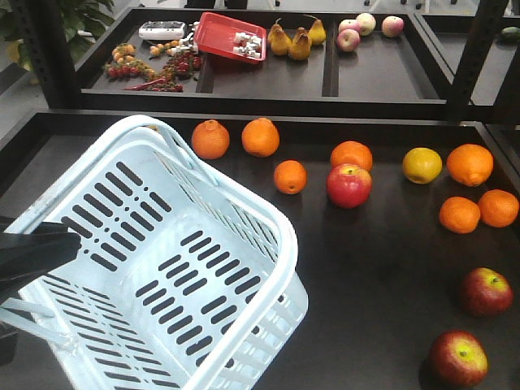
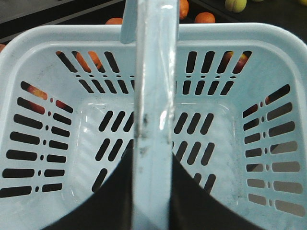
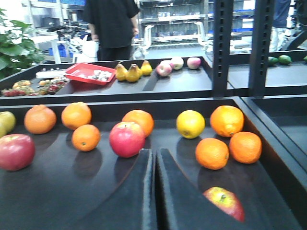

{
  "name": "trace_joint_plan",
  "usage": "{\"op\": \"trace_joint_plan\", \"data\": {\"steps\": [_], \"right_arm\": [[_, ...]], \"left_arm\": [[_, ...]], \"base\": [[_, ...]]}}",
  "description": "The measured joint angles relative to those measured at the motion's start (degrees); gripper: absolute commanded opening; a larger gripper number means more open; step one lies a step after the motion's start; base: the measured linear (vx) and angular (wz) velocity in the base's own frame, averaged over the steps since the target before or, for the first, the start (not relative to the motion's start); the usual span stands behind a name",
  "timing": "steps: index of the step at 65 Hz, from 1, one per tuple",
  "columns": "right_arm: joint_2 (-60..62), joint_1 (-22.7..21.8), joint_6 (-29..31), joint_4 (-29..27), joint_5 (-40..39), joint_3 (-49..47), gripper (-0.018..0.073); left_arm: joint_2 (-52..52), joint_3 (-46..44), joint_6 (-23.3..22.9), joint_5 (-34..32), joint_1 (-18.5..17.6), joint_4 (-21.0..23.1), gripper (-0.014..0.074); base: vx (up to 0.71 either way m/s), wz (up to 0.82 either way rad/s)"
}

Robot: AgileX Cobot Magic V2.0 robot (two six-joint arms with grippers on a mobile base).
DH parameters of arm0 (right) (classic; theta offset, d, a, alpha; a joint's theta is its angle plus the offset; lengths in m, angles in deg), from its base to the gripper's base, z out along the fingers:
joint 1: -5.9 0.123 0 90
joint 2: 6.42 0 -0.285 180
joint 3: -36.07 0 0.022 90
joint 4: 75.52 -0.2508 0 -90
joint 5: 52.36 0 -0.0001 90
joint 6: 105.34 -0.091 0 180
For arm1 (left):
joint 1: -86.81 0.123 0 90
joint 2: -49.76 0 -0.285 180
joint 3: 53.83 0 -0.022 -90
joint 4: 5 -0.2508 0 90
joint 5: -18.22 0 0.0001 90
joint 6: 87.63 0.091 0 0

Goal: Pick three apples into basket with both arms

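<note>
The basket [image 1: 284, 268] hangs tilted at the left and is empty. The left gripper [image 2: 151, 158] has its fingers clamped on the handle [image 2: 152, 96]. The right gripper [image 3: 153, 155] hovers low over the table [image 1: 366, 268], fingers pressed nearly together on nothing. Apples lie out on the table, one by the oranges [image 1: 351, 154], two at the front right and another at the left. By my reckoning every pick is left to do.

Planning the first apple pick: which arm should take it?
Right. The left gripper grips the basket handle, while the right gripper is empty with an apple just beside it.
</note>
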Motion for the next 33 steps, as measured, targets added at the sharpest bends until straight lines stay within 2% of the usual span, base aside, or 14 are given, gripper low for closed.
{"op": "trace_joint_plan", "data": {"steps": [33], "right_arm": [[0.0, 0.0, 0.0, 0.0, 0.0, 0.0, -0.0003]], "left_arm": [[0.0, 0.0, 0.0, 0.0, 0.0, 0.0, -0.0007]], "base": [[0.09, -0.09]]}}
